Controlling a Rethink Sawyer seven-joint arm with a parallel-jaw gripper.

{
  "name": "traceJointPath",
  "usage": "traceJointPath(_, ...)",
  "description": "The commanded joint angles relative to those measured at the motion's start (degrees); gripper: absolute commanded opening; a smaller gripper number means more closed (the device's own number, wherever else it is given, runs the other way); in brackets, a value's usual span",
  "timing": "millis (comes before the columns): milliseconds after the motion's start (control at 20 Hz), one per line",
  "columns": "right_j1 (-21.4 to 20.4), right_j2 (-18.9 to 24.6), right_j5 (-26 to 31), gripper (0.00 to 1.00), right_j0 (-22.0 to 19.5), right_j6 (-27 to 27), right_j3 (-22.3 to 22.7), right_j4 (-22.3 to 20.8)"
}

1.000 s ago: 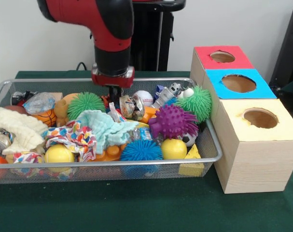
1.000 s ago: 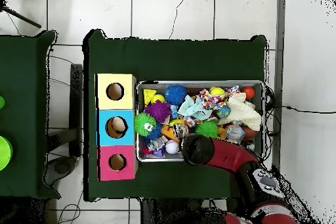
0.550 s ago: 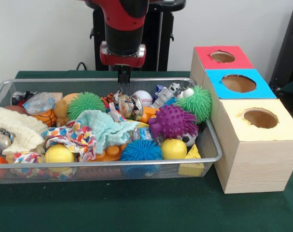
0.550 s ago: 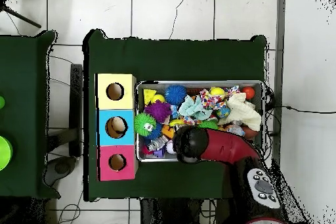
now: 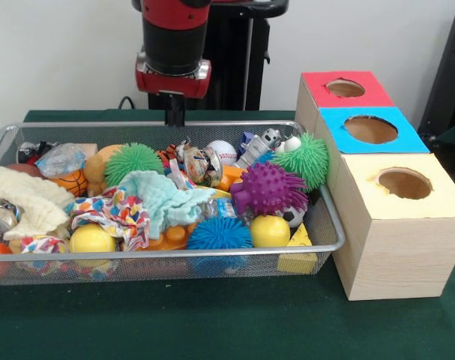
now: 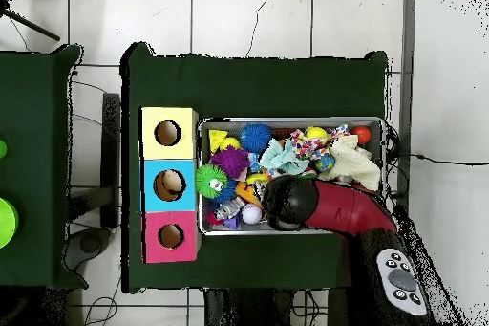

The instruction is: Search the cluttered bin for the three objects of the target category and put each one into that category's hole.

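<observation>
- Hanging above the back rim of the wire basket [image 5: 212, 253], the gripper [image 5: 175, 116] shows as a narrow black tip below the red and black arm [image 5: 172, 45]; its two fingers look pressed together with nothing between them.
- From overhead, the arm [image 6: 329, 209] covers the part of the basket [image 6: 385, 150] nearest the robot, and the gripper itself is hidden under it.
- Filling the basket is a heap of toys and cloths.
- Lying towards the box end are a purple spiky ball [image 5: 268, 187] and a green spiky ball [image 5: 306, 159], close together.
- Below the gripper lies another green spiky ball [image 5: 131, 161], with a pale green cloth [image 5: 163, 196] just in front of it.
- Against the front rim lie a blue spiky ball [image 5: 218, 234] and a yellow ball [image 5: 270, 230], side by side.
- At the far end from the boxes rests a cream cloth [image 5: 25, 196].
- Beside the basket stands a row of three boxes, each with a round hole on top: red [image 5: 345, 88], blue [image 5: 371, 129] and yellow [image 5: 404, 182].
- Basket and boxes stand on a green tablecloth [image 5: 227, 322].
</observation>
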Motion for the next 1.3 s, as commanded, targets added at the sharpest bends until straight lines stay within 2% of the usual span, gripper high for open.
traceJointPath(50,4.6,5.2,-1.4,0.00,-2.6,-0.1,-3.8,-1.7)
traceJointPath(350,7.2,6.2,-6.6,0.00,-4.4,1.0,-1.4,-2.0)
traceJointPath(950,11.1,6.9,-13.4,0.00,-8.0,2.0,3.2,-3.2)
traceJointPath(1300,13.4,7.5,-14.5,0.00,-9.3,1.0,2.7,-3.4)
